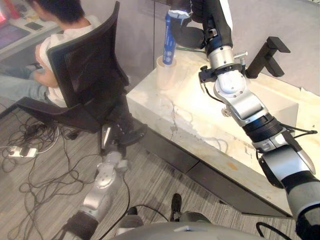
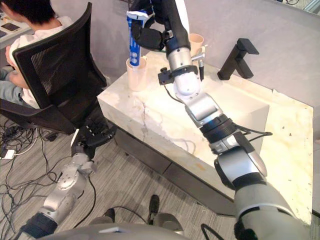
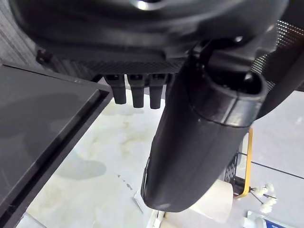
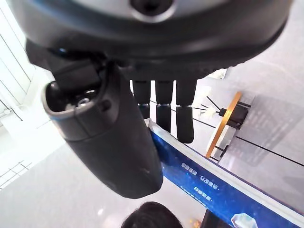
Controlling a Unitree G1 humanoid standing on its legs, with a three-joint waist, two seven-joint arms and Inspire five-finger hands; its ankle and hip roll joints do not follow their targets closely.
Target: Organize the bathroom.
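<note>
One blue toothpaste tube [image 2: 134,42] gripped in right hand [image 2: 150,35] fingers, lower end inside beige cup [image 2: 136,75] at marble counter [image 2: 165,120] corner, left hand [image 2: 92,132] hanging relaxed beside counter, black faucet [image 2: 237,59] behind.

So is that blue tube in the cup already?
Partly in: the blue tube stands upright, lower end inside the beige cup, with the right hand gripping its top.

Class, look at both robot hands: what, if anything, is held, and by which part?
The right hand grips the blue tube by its upper end, its lower end in the cup. The left hand holds nothing.
</note>
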